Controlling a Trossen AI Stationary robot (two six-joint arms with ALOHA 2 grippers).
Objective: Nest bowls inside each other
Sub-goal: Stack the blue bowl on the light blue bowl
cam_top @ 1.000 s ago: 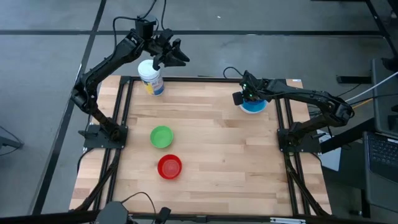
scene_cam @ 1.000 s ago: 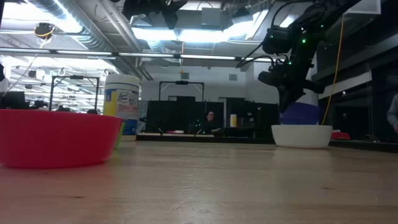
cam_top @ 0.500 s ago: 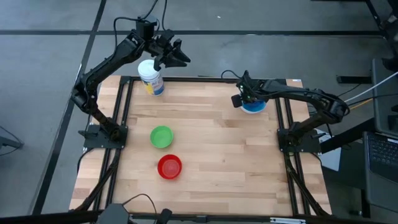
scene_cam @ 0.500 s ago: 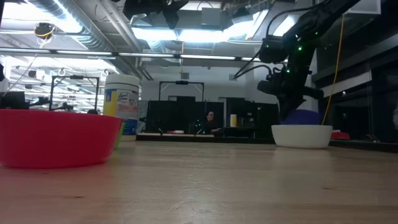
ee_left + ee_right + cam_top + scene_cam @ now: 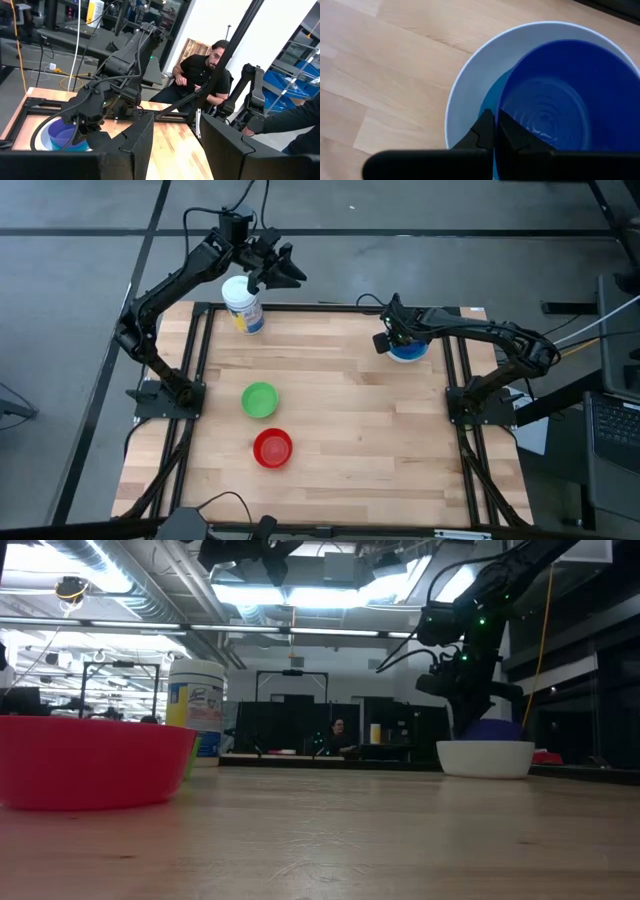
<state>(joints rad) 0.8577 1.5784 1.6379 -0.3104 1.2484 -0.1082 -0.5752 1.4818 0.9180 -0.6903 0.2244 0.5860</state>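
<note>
Right wrist view shows my right tool (image 5: 492,131) with its fingers pressed together on the rim of the blue bowl (image 5: 570,95), pinching it — that thin-edge grip lets me steer the bowl down without blocking its hollow. The blue bowl sits tilted inside the white bowl (image 5: 470,75), with a sliver of teal bowl (image 5: 489,102) showing between them, so I judge the stack is three deep but the blue one not yet seated flat.

Taking the white bowl (image 5: 406,351) as landmark, the green bowl (image 5: 260,399) and the red bowl (image 5: 272,448) lie well apart from it, across the table (image 5: 350,430), one behind the other and not yet nested. My left tool (image 5: 285,270) hangs spread and empty above the container (image 5: 243,305) — parked clear of the work.
</note>
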